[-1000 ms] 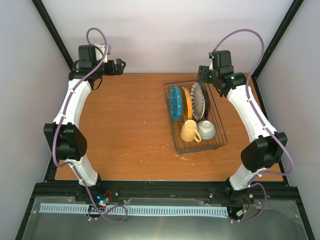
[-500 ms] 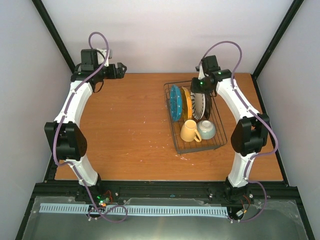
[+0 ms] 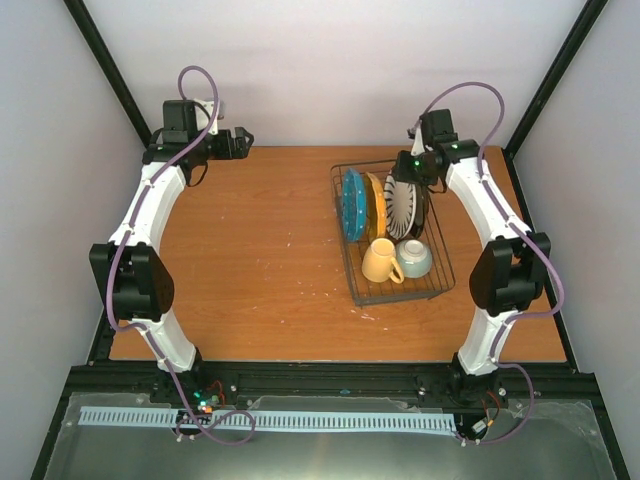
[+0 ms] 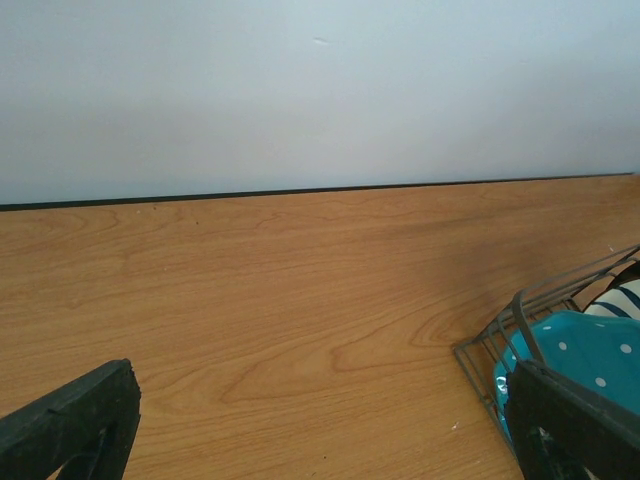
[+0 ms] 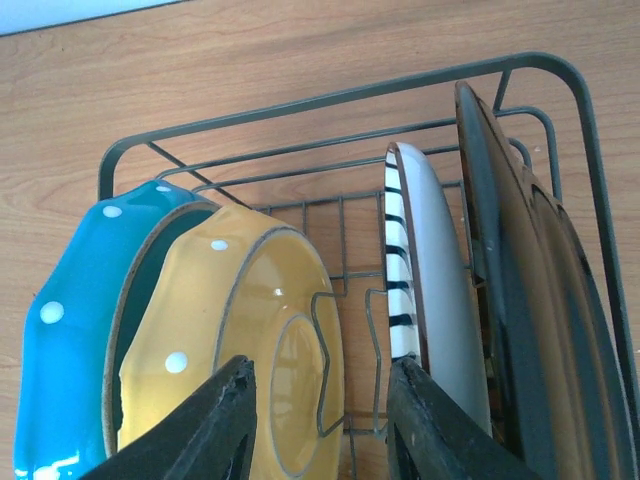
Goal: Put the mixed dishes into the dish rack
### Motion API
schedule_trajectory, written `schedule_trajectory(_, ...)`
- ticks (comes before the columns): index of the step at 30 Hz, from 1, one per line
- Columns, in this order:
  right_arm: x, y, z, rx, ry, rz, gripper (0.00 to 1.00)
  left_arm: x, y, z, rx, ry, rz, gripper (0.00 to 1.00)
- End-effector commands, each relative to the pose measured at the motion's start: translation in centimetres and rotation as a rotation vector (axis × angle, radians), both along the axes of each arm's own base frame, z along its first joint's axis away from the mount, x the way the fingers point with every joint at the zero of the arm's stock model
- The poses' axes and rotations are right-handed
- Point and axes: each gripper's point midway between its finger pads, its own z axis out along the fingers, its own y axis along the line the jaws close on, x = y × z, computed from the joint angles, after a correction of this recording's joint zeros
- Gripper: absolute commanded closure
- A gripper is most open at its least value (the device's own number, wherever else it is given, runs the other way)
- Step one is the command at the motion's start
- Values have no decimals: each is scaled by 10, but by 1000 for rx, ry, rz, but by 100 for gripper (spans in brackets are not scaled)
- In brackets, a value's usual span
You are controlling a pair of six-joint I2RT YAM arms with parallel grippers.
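Observation:
The dish rack (image 3: 441, 283) stands right of the table's middle. In its slots stand a teal dotted plate (image 3: 351, 205), an orange dotted plate (image 3: 375, 206) and a black-and-white striped plate (image 3: 401, 208). A pale yellow mug (image 3: 380, 262) and a pale green bowl (image 3: 413, 259) sit at its near end. My right gripper (image 3: 406, 178) hangs over the plates' tops. Its jaws (image 5: 320, 425) stand partly apart, empty, above the gap between the orange plate (image 5: 230, 340) and the striped plate (image 5: 420, 290). A dark-rimmed plate (image 5: 530, 290) leans at the far right. My left gripper (image 3: 243, 141) is wide open at the back left.
The rack's rim (image 5: 330, 100) curves behind the plates, with the teal plate (image 5: 70, 320) leftmost. In the left wrist view a rack corner (image 4: 495, 345) and the teal plate (image 4: 580, 350) show at right, bare wood and the back wall ahead. Black frame posts flank the table.
My right arm turned and came down lower over the plates, and its jaws narrowed. The left arm barely moved.

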Motion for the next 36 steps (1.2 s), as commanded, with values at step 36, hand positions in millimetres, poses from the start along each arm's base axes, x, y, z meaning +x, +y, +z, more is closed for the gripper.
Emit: schedule_trajectory(36,10,-5,59,184,-237,88,44,10,-3,18,-40,-39,-7,0)
